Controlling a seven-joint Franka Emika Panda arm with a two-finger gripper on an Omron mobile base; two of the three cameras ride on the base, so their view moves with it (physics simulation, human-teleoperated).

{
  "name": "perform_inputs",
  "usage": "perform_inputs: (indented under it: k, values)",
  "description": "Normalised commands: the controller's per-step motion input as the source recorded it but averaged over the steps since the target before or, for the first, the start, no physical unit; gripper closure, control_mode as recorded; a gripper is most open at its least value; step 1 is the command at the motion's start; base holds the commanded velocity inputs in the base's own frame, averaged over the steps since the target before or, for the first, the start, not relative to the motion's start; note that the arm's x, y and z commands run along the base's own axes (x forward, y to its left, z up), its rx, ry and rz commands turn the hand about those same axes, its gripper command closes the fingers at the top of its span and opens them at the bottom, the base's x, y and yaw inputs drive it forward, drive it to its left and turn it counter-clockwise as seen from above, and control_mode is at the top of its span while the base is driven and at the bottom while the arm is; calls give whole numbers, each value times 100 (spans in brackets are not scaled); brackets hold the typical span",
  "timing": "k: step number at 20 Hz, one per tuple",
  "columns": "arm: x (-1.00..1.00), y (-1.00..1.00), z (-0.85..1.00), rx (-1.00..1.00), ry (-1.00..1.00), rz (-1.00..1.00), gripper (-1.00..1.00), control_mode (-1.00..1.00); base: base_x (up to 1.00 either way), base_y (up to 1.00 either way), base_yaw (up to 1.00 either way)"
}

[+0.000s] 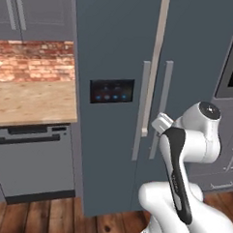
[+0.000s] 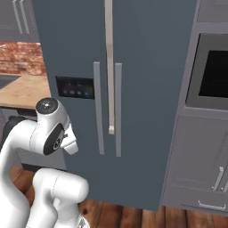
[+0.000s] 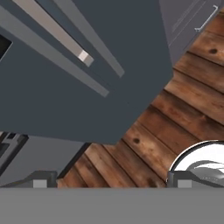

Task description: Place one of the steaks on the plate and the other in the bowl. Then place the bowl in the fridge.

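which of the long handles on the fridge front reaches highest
The pale middle handle on the fridge. It runs from the top of the picture down between the two shorter grey handles, left and right, which both start partway down the doors.

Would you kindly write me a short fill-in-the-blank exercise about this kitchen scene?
1. The fridge doors are both ____.
2. The floor is made of ____ planks.
3. The wall behind the counter is ____.
4. The fingers of the gripper stand ____.

Missing words: shut; wooden; brick; open
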Motion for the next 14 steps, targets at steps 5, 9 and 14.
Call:
perform_inputs:
  k: [5, 9, 14]
  values:
    - [0, -17, 0, 0, -4, -1, -100, -100, 0, -17, -3]
    - [0, -46, 0, 0, -7, 0, -100, -100, 0, 0, 0]
    - [0, -59, 0, 0, -5, 0, -100, -100, 0, 0, 0]
